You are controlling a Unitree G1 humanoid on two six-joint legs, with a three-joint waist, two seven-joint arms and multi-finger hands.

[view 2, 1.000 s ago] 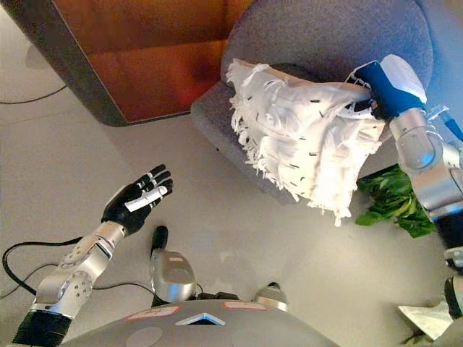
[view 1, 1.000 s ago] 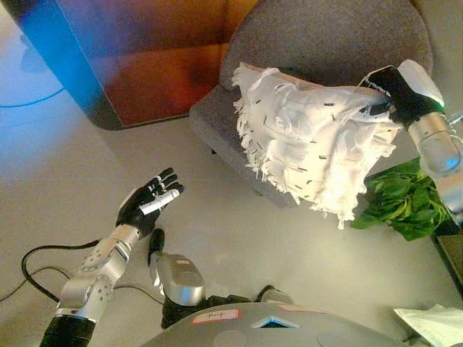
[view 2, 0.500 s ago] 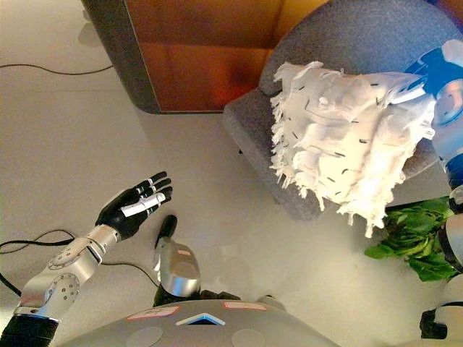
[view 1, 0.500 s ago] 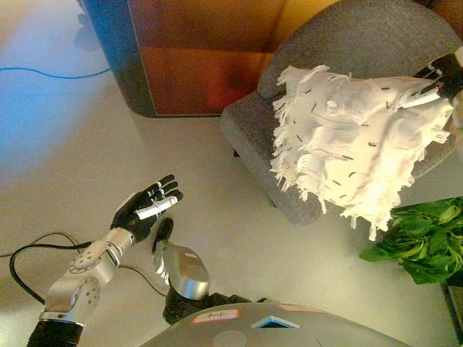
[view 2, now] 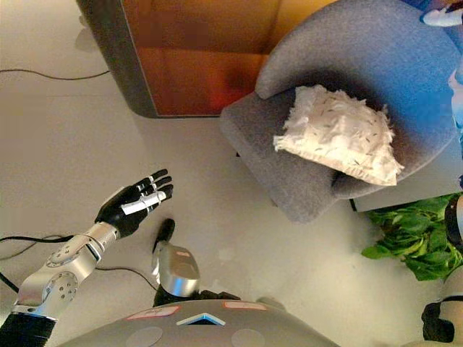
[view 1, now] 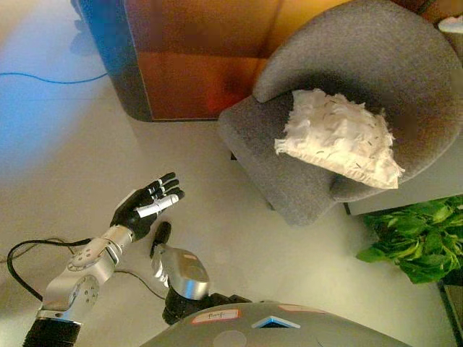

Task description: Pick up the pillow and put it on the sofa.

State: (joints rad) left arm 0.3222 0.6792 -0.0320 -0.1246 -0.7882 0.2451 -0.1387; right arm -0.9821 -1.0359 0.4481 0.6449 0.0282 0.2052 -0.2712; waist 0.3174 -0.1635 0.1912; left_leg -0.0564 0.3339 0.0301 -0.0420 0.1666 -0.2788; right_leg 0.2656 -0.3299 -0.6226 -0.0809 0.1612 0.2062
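The white fringed pillow (view 1: 340, 137) lies flat on the seat of the grey round-backed sofa chair (view 1: 271, 163), leaning toward its right armrest. My right hand (view 2: 438, 16) shows only at the top right edge, above the chair's back; it is apart from the pillow, with a straight white-tipped finger and nothing in it. My left hand (view 1: 147, 206) is open, palm up, over the floor at the lower left, far from the chair.
A brown wooden cabinet with a dark edge (view 1: 188, 65) stands just left of the chair. A green leafy plant (view 1: 416, 238) sits on the floor to the chair's lower right. A thin cable (view 1: 43, 78) runs on the floor at far left.
My right hand has let go of the pillow, which dropped onto the chair seat; the hand has withdrawn to the upper right. The left hand has stayed put.
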